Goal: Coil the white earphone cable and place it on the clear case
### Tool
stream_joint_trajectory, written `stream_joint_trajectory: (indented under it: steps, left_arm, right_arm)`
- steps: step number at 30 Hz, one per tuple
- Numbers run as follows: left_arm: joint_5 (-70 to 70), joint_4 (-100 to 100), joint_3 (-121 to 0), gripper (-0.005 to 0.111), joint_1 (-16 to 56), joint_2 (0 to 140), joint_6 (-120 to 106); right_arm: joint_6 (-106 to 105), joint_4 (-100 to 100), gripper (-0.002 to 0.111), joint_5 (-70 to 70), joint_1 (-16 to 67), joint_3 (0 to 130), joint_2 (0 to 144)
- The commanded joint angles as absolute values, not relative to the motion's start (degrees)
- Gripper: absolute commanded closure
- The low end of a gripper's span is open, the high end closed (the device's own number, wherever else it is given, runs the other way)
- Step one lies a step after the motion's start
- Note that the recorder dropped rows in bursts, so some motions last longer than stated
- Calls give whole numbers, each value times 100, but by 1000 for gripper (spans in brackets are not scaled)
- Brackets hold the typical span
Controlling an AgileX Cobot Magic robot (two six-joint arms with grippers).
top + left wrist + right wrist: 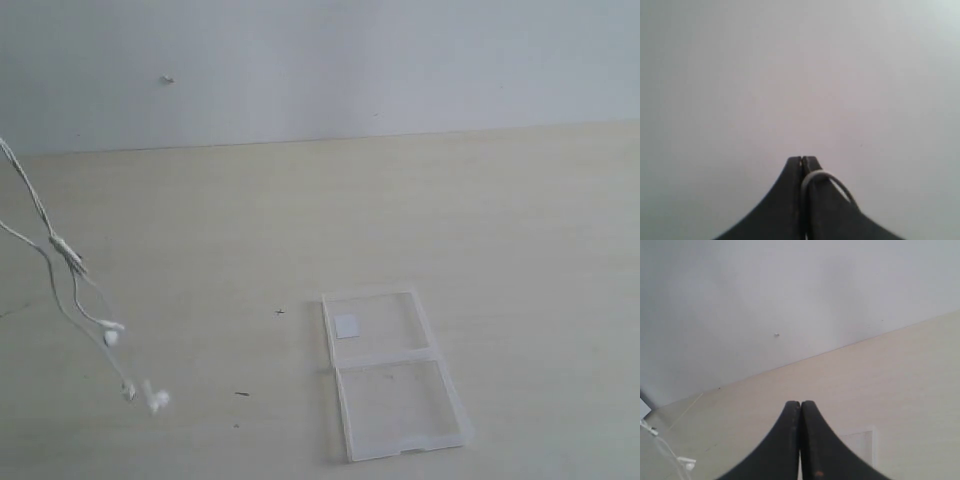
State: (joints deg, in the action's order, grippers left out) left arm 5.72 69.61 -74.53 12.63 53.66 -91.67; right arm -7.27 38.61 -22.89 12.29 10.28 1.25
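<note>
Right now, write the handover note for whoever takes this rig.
Left pincer: shut on the white earphone cable. The cable hangs loose and uncoiled, its earbuds dangling left of the clear case.
Right pincer: shut, empty.
Case: lies open on the table, nothing on it.
Done: cable picked up.
Left: coil it and set it on the case.

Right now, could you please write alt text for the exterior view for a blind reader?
The white earphone cable trails in from the left edge, apart from the clear case lying open on the pale table.
</note>
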Motion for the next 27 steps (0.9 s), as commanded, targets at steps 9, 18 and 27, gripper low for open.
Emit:
stream_joint_trajectory:
  steps: [9, 18, 27]
  left_arm:
    - [1462, 6789, -7482, 107, 1256, 4366, -8114]
    - [2137, 6032, -7482, 107, 1256, 4253, -7133]
    - [2089, 6053, -7482, 107, 1256, 4193, -7031]
  right_arm:
    - [-746, 3865, 108, -2277, 1206, 1011, 145]
    - [-746, 3865, 108, -2277, 1206, 1011, 145]
    - [-743, 4864, 108, -818, 1206, 1011, 145]
